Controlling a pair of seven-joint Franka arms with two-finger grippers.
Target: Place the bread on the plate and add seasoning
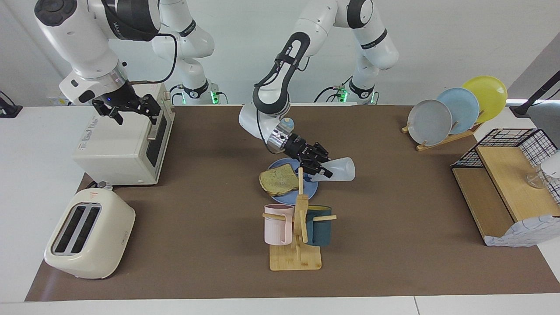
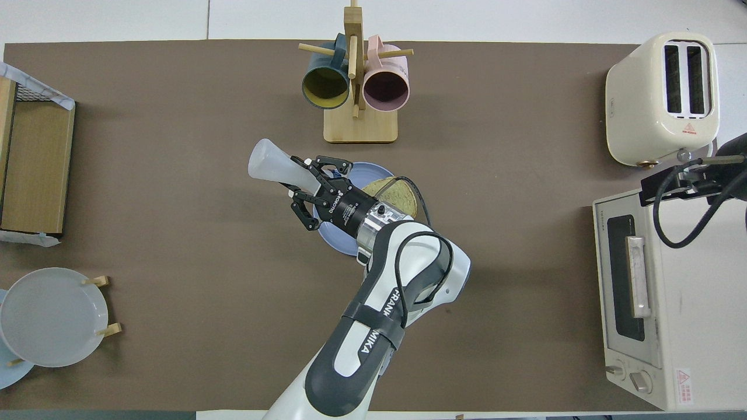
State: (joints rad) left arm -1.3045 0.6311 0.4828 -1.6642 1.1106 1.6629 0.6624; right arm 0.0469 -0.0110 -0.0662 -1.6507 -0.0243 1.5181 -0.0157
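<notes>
The bread (image 1: 279, 181) lies on the light blue plate (image 1: 311, 193) in the middle of the table; both also show in the overhead view, bread (image 2: 402, 195) on plate (image 2: 366, 172). My left gripper (image 1: 321, 169) (image 2: 307, 182) is shut on the seasoning (image 1: 340, 169) (image 2: 274, 165). The bottle is tipped on its side above the plate's edge, its cap end in the fingers and toward the plate. My right gripper (image 1: 130, 109) hangs open and empty over the toaster oven (image 1: 124, 144).
A mug tree (image 1: 297, 232) with a pink and a teal mug stands just farther from the robots than the plate. A toaster (image 1: 89, 232), a rack of upright plates (image 1: 455, 109) and a wooden shelf with a wire basket (image 1: 507, 188) are also here.
</notes>
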